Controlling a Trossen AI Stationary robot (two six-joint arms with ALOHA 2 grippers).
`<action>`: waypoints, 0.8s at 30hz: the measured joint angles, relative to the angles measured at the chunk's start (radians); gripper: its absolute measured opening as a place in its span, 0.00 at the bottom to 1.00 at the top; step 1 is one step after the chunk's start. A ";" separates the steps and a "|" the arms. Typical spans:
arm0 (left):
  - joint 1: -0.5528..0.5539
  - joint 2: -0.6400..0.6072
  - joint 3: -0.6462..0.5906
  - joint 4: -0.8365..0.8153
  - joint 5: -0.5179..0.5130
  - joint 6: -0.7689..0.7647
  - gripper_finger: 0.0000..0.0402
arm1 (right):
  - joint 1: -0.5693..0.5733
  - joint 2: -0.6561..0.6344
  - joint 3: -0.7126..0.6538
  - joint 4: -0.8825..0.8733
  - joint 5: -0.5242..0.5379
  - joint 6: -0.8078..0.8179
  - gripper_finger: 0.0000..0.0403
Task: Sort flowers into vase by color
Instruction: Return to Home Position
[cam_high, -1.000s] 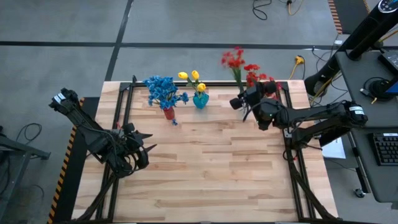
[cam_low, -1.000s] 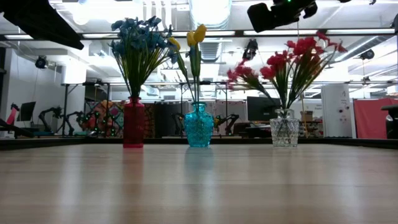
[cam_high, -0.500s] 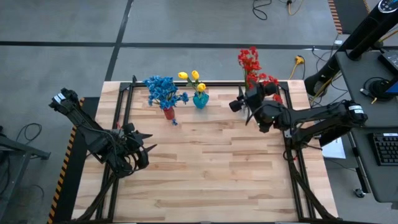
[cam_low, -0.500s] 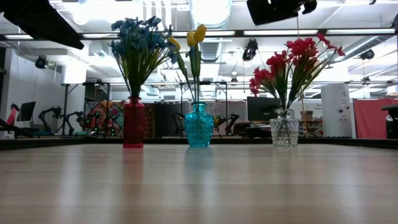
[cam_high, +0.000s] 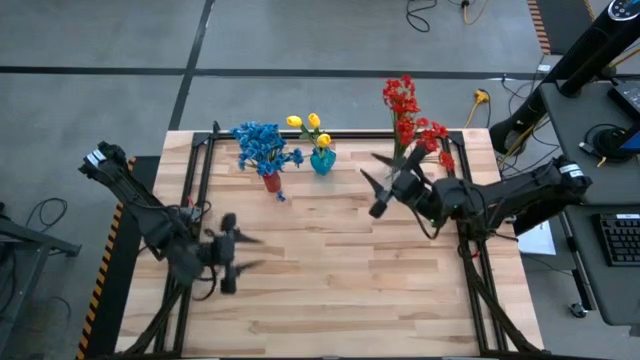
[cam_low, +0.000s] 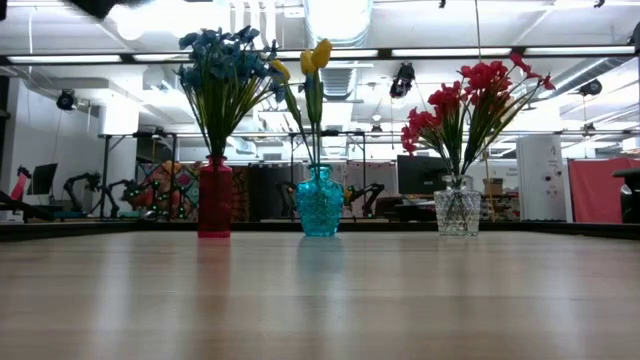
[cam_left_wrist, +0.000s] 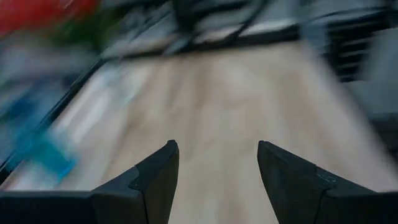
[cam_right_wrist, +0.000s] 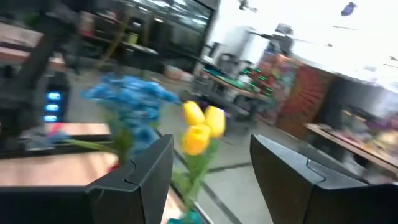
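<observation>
High view: three filled vases in a row, both grippers empty

The blue vase (cam_high: 322, 160) stands at the far edge of the wooden table (cam_high: 330, 300) and holds the yellow flowers (cam_high: 308, 124). Just to its left is the red vase (cam_high: 272, 181) with the blue flowers (cam_high: 262, 145). Well to its right, the red flowers (cam_high: 405, 105) rise from the transparent vase (cam_low: 458, 212). That vase shows plainly from table height, but from above the right arm crowds the foot of the stems and I can't pick it out.

The right gripper (cam_high: 372, 185) hangs over the table between the blue vase and the red flowers, a little nearer the front. Its fingers are about half open with nothing held, and its wrist camera looks between them at the yellow and blue blooms. The left gripper (cam_high: 262, 252) is well to the front-left of the blue vase, over bare boards, jaws also apart and empty.

A black frame rail (cam_high: 205, 170) runs along the table's left side beyond the red vase. Far to the right of the blue vase, off the table, stands a desk with a keyboard (cam_high: 622, 238).
</observation>
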 joint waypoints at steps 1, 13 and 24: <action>0.000 0.000 -0.016 0.111 0.059 0.117 0.50 | 0.006 -0.006 -0.009 0.001 -0.017 -0.001 0.51; 0.146 -0.086 -0.126 0.450 0.223 0.538 0.50 | 0.013 -0.176 -0.194 0.002 -0.265 0.018 0.51; 0.367 -0.145 -0.177 0.437 0.763 0.582 0.50 | 0.013 -0.369 -0.399 0.002 -0.317 0.141 0.51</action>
